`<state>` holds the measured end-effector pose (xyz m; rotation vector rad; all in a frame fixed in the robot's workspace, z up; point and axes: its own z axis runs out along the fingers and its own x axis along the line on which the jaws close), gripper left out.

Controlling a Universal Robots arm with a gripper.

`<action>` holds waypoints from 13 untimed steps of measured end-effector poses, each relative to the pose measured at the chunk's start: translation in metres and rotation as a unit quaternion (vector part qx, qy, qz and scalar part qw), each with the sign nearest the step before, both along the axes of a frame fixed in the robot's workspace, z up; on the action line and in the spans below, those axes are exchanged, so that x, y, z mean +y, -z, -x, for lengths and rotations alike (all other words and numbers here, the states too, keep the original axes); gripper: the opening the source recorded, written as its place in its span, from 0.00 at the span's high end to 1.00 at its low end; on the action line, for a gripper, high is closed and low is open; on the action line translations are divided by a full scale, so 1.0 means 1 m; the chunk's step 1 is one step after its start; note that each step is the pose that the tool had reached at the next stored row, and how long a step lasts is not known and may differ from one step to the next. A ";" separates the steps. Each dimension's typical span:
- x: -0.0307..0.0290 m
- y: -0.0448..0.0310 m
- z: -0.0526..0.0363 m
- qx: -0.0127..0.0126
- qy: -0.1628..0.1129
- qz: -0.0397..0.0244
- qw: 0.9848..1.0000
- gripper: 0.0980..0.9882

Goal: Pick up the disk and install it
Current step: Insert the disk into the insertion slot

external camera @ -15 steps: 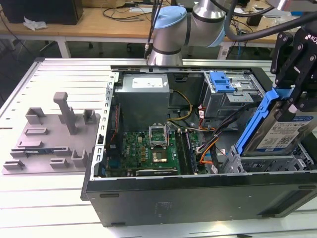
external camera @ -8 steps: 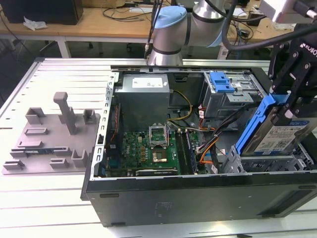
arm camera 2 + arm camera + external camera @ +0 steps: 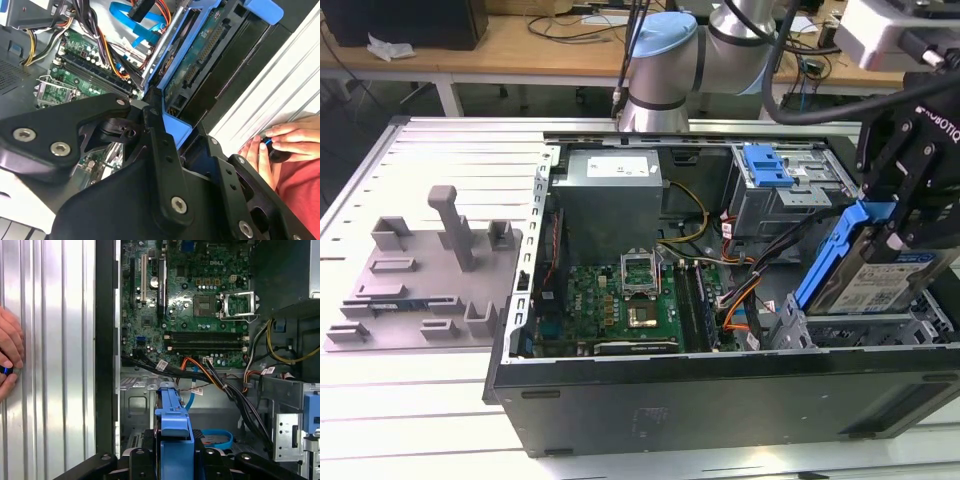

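Where the tool [image 3: 898, 228] hangs over the open case [image 3: 720, 385] at the exterior view's right, its fingers are clamped on the disk [image 3: 873, 283], gripping its blue rail. The disk is held tilted, label facing sideways, just above the drive bay [image 3: 790, 325]. The motherboard [image 3: 620, 300] lies beside the bay. A grey fixture [image 3: 420, 270] sits on the worktop [image 3: 420, 400], well apart. In both wrist views a hand [image 3: 7, 360] rests beside the case
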<state>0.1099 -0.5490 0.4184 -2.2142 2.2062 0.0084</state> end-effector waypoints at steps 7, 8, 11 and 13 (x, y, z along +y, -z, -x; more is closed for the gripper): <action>-0.0011 0.0085 0.0000 0.000 0.000 0.000 1.000 0.70; -0.0014 0.0115 0.0000 0.000 0.000 0.000 1.000 0.70; -0.0019 0.0163 0.0000 0.000 0.000 0.000 1.000 0.70; -0.0020 0.0185 0.0000 0.000 0.000 0.000 1.000 0.70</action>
